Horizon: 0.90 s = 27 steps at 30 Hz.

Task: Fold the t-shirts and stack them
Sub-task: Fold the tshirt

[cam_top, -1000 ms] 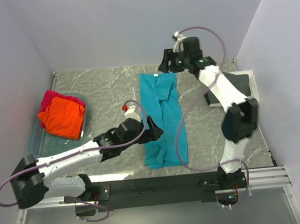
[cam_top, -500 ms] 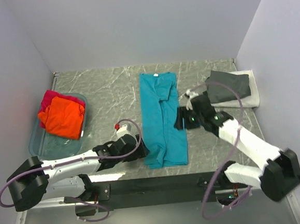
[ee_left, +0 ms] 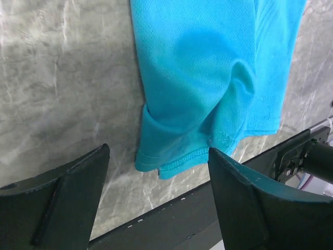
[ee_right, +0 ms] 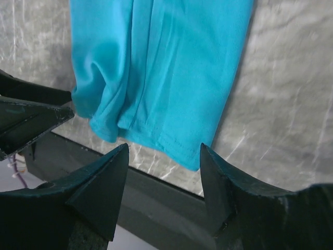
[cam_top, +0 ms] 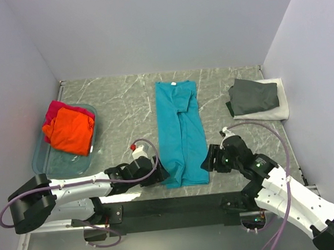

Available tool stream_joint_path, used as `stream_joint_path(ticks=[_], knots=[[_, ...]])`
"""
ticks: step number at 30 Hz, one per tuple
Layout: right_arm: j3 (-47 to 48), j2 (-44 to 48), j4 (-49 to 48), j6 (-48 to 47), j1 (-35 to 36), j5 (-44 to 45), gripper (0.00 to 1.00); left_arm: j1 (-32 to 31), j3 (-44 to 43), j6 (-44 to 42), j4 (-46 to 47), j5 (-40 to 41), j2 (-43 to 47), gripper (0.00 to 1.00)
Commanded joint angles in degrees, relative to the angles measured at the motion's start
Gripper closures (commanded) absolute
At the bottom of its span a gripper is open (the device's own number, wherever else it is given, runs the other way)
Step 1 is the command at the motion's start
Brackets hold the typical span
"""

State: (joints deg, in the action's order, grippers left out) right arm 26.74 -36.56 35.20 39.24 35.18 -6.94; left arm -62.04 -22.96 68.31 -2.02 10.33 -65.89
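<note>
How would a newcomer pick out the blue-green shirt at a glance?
On the grey marbled table, look down the middle: the teal cloth t-shirt lies as one long narrow strip. Unlike it, the orange shirt and magenta-red shirt are heaped in the clear plastic tub at left, and the dark grey shirt sits folded on a white shirt at far right.

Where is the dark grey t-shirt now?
In the top view, the dark grey t-shirt lies at the far right of the table, on the white t-shirt.
</note>
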Motion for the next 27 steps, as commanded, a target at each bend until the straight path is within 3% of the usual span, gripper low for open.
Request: stream_joint_path(ticks=[1, 7, 27], knots=[[-2.12, 1.14, -0.57, 6.63, 2.61, 1.66, 0.37, -0.89, 0.46, 1.73, 1.58, -0.31, -0.82, 0.18], [-7.31, -0.44, -4.70, 13.05, 8.41, 5.00, 0.37, -1.41, 0.46, 2.26, 1.32, -0.57, -2.14, 0.22], [-12.24, -4.49, -8.92, 17.27, 12.28, 6.85, 0.38, -5.19, -0.24, 5.43, -0.26, -2.07, -6.01, 0.60]])
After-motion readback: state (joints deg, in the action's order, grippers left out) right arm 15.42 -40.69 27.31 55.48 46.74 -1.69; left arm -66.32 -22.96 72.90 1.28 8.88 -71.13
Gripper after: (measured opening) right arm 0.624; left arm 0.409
